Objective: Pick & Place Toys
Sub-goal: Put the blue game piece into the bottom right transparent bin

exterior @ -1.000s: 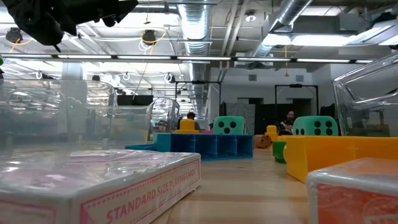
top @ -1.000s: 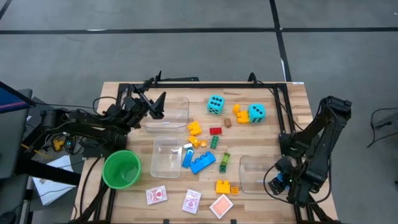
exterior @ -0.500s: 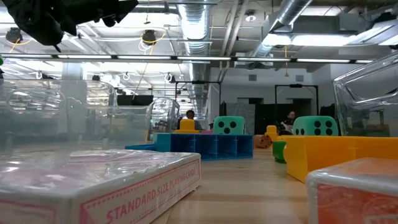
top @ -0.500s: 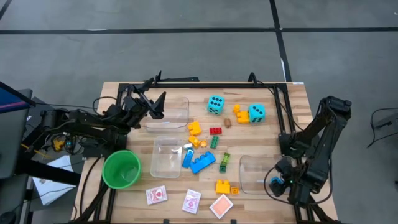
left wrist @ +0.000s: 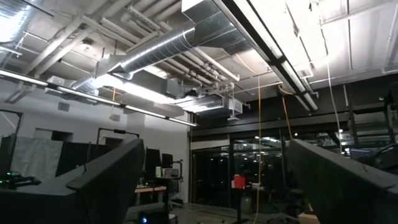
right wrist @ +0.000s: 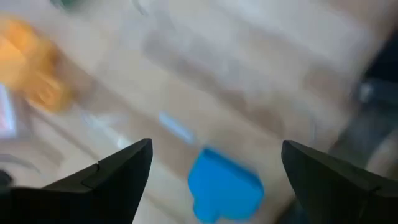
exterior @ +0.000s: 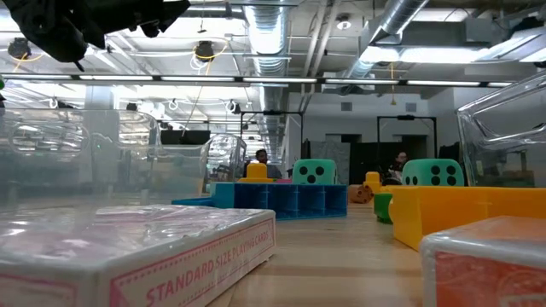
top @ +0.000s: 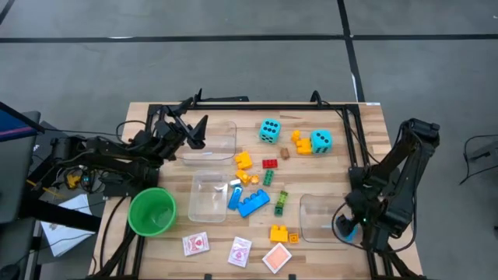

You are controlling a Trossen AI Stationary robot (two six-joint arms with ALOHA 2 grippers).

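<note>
Two cyan dice (top: 270, 130) (top: 320, 141) rest on the far part of the table. Small bricks lie mid-table: yellow (top: 243, 160), red (top: 269, 163), green (top: 281, 201), a larger blue one (top: 253, 204), and yellow (top: 278, 232) near the front. Three red-and-white card packs (top: 196, 244) (top: 240, 252) (top: 277, 257) lie along the near edge. My left gripper (top: 192, 130) is open and empty, raised over the far-left clear bin (top: 210, 140). My right gripper (top: 345, 225) is open by the right clear bin (top: 319, 218). Its blurred wrist view shows a blue thing (right wrist: 224, 186) below, between the fingers.
A green cup (top: 152, 211) stands at the front left. A third clear bin (top: 208, 196) stands mid-table beside the blue bricks. An orange brick (top: 299, 142) lies beside the right die. A black frame (top: 257, 106) runs along the table's far and side edges.
My right arm has drawn in and shifted a little toward the table's left, by the right clear bin; its wrist view is blurred by the motion. The blue toy has gone from my right gripper into the right clear bin; the other toys have stayed where they were.
</note>
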